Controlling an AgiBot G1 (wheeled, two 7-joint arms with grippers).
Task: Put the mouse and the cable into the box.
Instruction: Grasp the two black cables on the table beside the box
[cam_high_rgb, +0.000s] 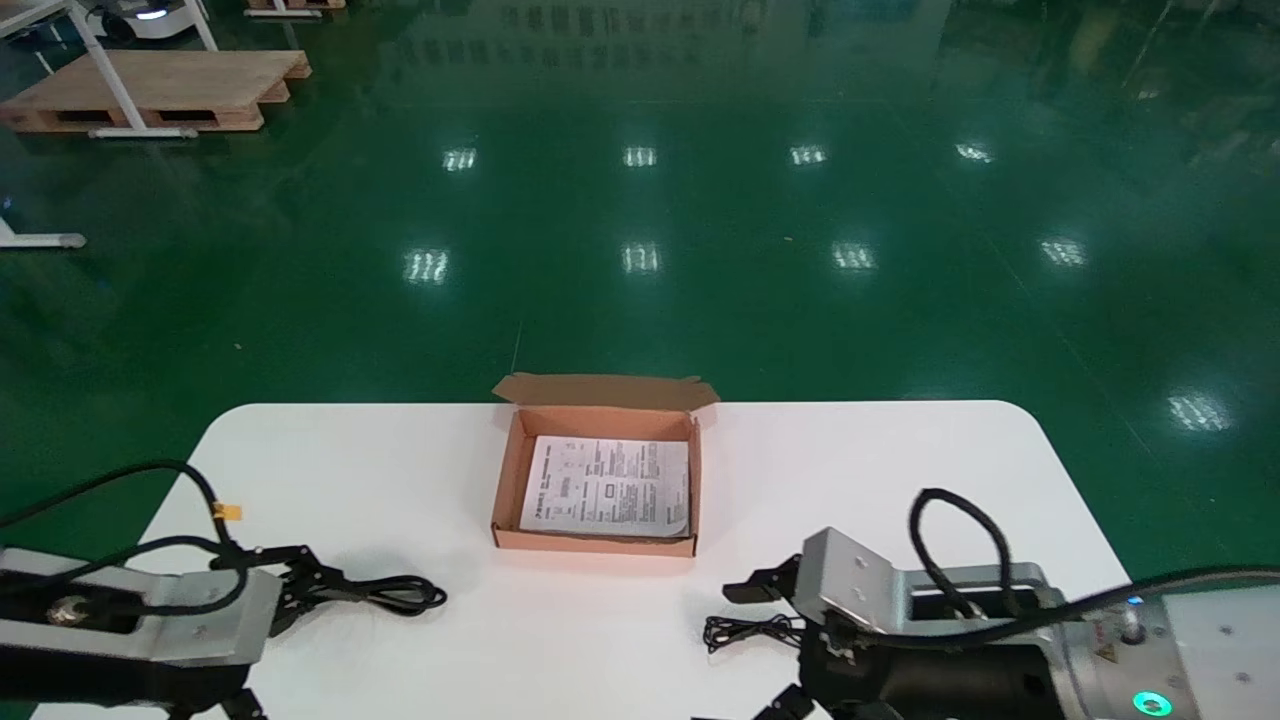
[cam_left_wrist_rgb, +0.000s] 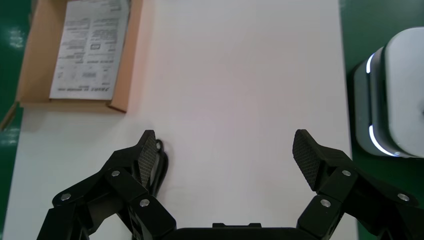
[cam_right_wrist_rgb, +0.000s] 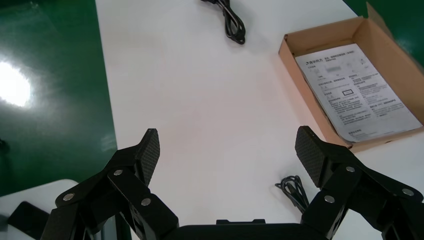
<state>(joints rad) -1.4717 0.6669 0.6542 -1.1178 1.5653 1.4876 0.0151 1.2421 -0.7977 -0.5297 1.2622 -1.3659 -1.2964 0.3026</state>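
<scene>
An open cardboard box (cam_high_rgb: 506, 480) with a printed sheet (cam_high_rgb: 610, 485) inside stands at the middle of the white table (cam_high_rgb: 900, 470). A thick black cable (cam_high_rgb: 400, 595) lies at the front left, below one finger of my left gripper (cam_high_rgb: 295, 640), which is open and holds nothing. In the left wrist view that thick cable (cam_left_wrist_rgb: 161, 165) runs along the inner side of a pad (cam_left_wrist_rgb: 147, 157). A thin coiled black cable (cam_high_rgb: 750, 632) lies at the front right, below the spread fingers of my open right gripper (cam_high_rgb: 745, 650). No mouse shows in any view.
The right wrist view shows the thin cable (cam_right_wrist_rgb: 295, 190) near one finger, the box (cam_right_wrist_rgb: 300, 85) beyond and the thick cable (cam_right_wrist_rgb: 232, 20) farther off. The robot's base (cam_left_wrist_rgb: 395, 95) stands off the table's near edge. Green floor surrounds the table.
</scene>
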